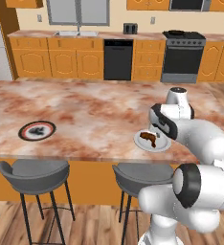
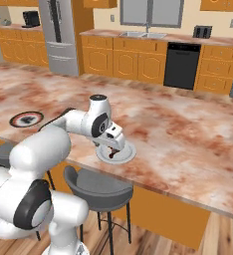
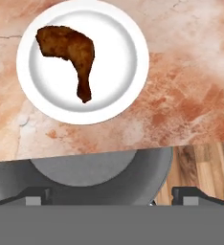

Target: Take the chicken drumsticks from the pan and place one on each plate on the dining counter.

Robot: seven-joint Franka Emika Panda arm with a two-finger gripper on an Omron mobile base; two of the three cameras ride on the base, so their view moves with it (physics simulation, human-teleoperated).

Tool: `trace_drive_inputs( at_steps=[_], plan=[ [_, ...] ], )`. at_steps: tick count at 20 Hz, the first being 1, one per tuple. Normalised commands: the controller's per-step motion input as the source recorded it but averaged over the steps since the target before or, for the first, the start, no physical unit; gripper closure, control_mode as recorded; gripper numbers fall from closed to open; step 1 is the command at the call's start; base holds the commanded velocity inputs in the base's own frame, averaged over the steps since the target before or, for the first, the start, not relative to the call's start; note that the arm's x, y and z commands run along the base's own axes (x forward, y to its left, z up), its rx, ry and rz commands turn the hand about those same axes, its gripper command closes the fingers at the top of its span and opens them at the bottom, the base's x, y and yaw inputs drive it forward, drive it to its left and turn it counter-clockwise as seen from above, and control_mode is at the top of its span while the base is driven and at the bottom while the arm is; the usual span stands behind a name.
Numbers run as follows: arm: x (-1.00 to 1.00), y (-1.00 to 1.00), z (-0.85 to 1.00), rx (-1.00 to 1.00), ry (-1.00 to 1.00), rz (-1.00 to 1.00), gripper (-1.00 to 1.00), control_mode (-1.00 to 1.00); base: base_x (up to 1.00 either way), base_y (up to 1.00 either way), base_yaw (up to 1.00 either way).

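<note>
A brown chicken drumstick lies on the plain white plate near the dining counter's front edge; I also see this plate beside my arm and below my hand. My gripper hovers open just above the plate's near rim, its fingertips wide apart and holding nothing; it points down over that plate. The dark-rimmed plate sits far left with a dark printed pattern in its centre. A low dark shape on the far stove is too small to tell whether it is the pan.
Two grey bar stools stand under the counter's front edge, one right below the white plate. Orange cabinets, a sink, a dishwasher and the stove line the far wall across a floor gap.
</note>
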Motion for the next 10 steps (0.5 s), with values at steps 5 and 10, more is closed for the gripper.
trace_drive_inputs(
  at_steps=[5, 10],
  plan=[
    [-0.64, 0.11, 0.20, -0.02, 0.01, 0.00, -1.00, -1.00, 0.00, 0.00, 0.00],
    [-0.49, 0.07, 0.03, 0.00, 0.04, 0.00, -1.00, -1.00, 0.00, 0.00, 0.00]
  ],
)
